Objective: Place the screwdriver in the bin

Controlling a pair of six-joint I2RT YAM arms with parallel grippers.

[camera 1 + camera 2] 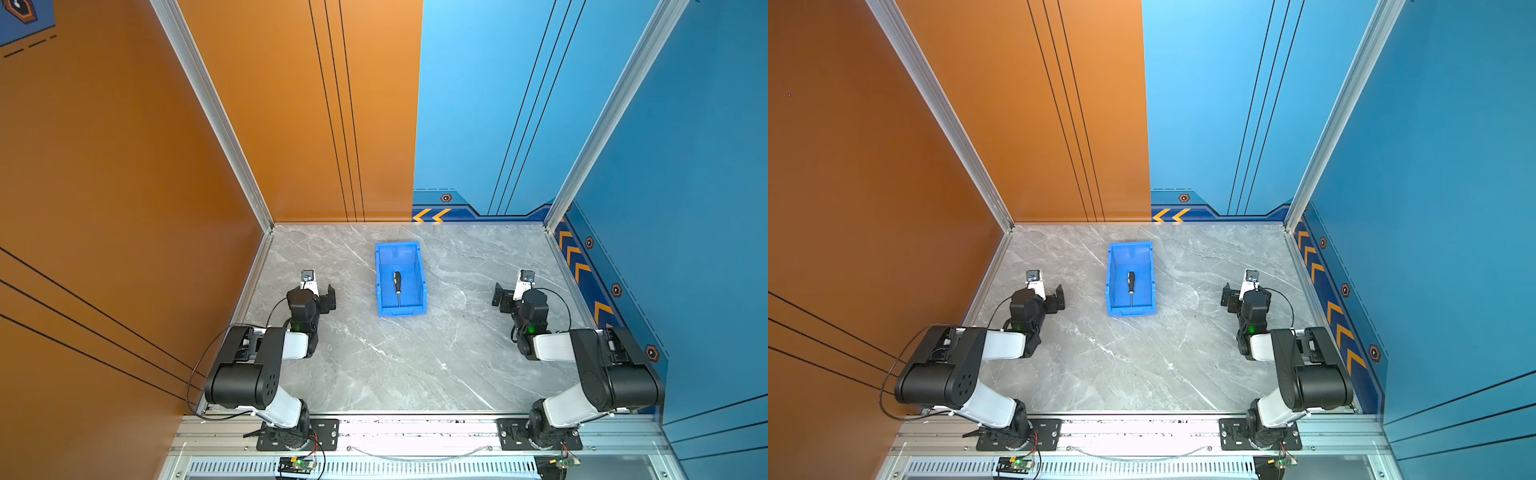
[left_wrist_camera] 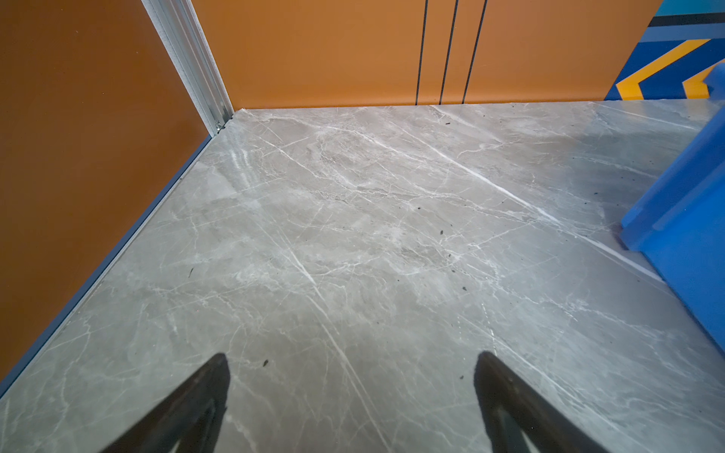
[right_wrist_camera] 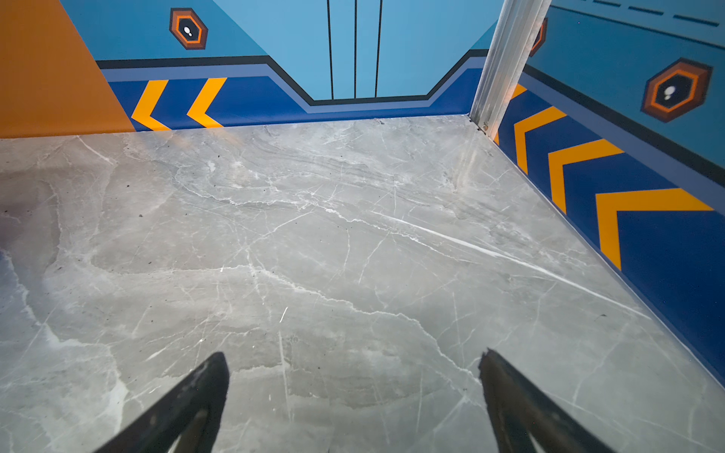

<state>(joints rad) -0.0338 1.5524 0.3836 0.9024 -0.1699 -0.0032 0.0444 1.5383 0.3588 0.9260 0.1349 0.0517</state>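
Screwdriver [image 1: 397, 282] is in the bin, flat on its floor. Rest of the scene, big to small: enclosure has an orange wall [image 1: 124, 166] on the left and across the left half of the far side, and a blue wall [image 1: 685, 166] on the right and across the far right half. Grey marble table [image 1: 374, 365] carries only the bin. Both arms are folded at the near corners, the left arm [image 1: 249, 374] and the right arm [image 1: 602, 374], with wrists aimed at the far side. Bin [image 1: 379, 282] is bright blue and sits mid-table toward the far side, long axis near-far, low lip at the near end. It is between the two grippers and well apart from both; its outer wall [image 2: 686, 219] shows at the edge of the left wrist view. Left gripper [image 1: 327, 299] hovers left of the bin, jaws wide apart with nothing between them, and the wrist view shows bare table between the fingertips [image 2: 219, 372]. Right gripper [image 1: 500, 297] mirrors it on the right, jaws likewise apart and empty [image 3: 353, 359]. In both top views the screwdriver [image 1: 1131, 284] lies roughly along the bin's length, about centred, black-and-yellow handle at the far end, thin shaft pointing at the near lip.
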